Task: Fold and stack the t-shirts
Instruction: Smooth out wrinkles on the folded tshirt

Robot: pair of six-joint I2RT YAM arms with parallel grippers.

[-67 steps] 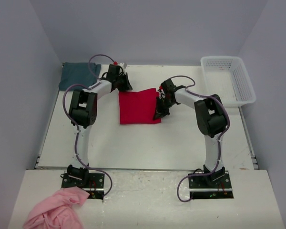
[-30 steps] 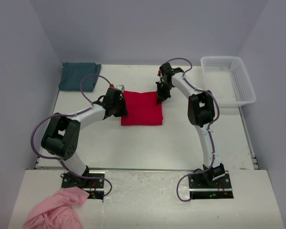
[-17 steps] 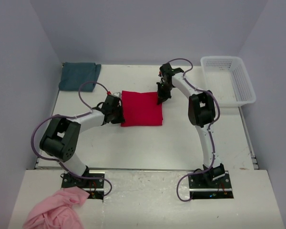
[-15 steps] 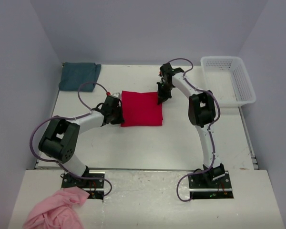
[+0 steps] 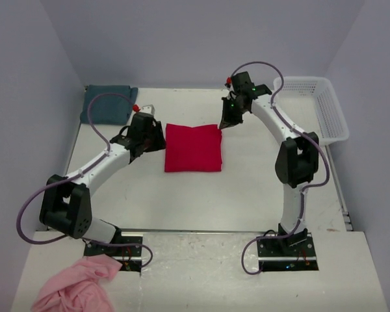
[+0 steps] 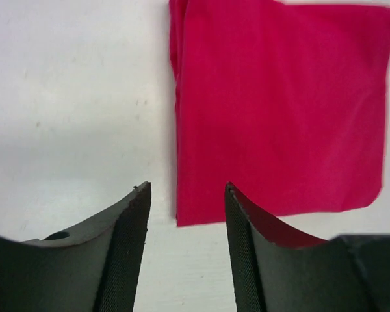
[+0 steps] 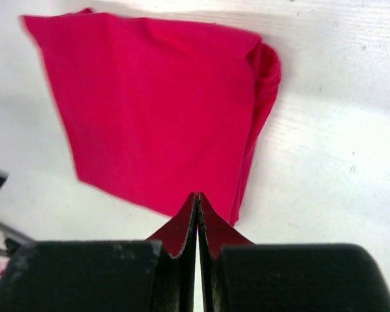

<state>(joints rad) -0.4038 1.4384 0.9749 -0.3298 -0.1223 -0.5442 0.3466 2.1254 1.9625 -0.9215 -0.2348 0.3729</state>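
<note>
Ok, status. Left gripper point(image 6: 186, 190) is open with a moderate gap and nothing between the fingers point(image 6: 127, 253). It is raised over the table point(image 5: 182, 195), and no contact with cloth shows in the wrist view.

Red shirt point(image 6: 279, 110) lies just ahead of the tips. Its near corner falls in the gap, closer to the left-hand finger, and the rest runs ahead and off to the right. The layered fold edge faces this gripper, roughly in line with the gap. The shirt is a flat, roughly square packet with fairly even edges and one rounded corner.

Right gripper point(image 7: 197, 195) is closed, fingers pressed together with no gap visible. Can't tell from the wrist view if any cloth is pinched. In the top view it looks raised, over the shirt's corner on the side opposite the left gripper, and the shirt lies flat under it. In its own view the red shirt spreads ahead of and below the tips, with the thick rolled fold on the right of that view.

Further out:
- Teal shirt point(image 5: 107, 104) is behind the left wrist, on the side away from the red one. It's folded, in the table's far corner on that side, and clear of the gripper. The two shirts lie apart, not stacked.
- Basket point(image 5: 302, 78) is on the right gripper's outer side, away from the red shirt, near but not touching.
- Pink cloth point(image 5: 75, 286) is crumpled way back by the left arm's base, on the near ledge, well apart from both grippers.
</note>
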